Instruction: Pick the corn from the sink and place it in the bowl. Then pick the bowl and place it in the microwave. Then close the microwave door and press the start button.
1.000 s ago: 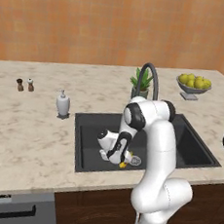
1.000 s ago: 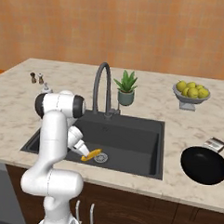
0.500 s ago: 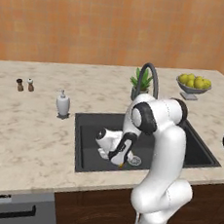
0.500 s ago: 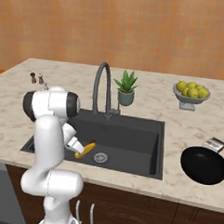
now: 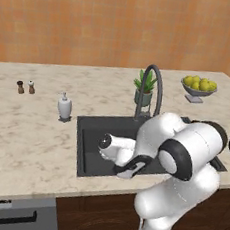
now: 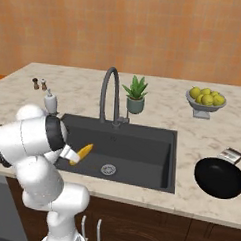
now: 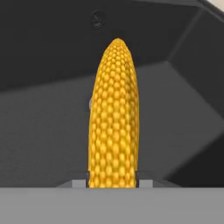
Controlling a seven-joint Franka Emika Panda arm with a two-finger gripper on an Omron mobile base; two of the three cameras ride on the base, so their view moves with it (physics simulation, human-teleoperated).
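The corn (image 7: pixel 113 114) sits clamped in the hand (image 6: pixel 70 156), its lower end pinched between the two finger tips and its tapered end pointing straight out ahead of the hand. In the right base view the corn (image 6: pixel 84 151) juts up and away from the hand at a slant, lifted clear of the floor of the sink (image 6: pixel 140 158), with the round metal drain (image 6: pixel 108 169) just below and beyond it. The hand view shows the dark basin walls behind the cob. In the left base view the hand (image 5: pixel 127 171) is low over the near part of the sink (image 5: pixel 92 139), and the arm's bulk covers the corn there.

Beyond the hand, at the back rim of the basin, stands the arched grey faucet (image 6: pixel 110 94), with a small potted plant (image 6: pixel 136 95) just beside it. Further off on the desk (image 6: pixel 192 131) is the pedestal bowl of lemons (image 6: pixel 205 99). The black bowl (image 6: pixel 220 178) rests on the desk well apart from the hand, past the far side of the sink. On the opposite side a white soap dispenser (image 5: pixel 64 106) stands near the sink's corner, and two small shakers (image 5: pixel 25 86) stand further along the desk.
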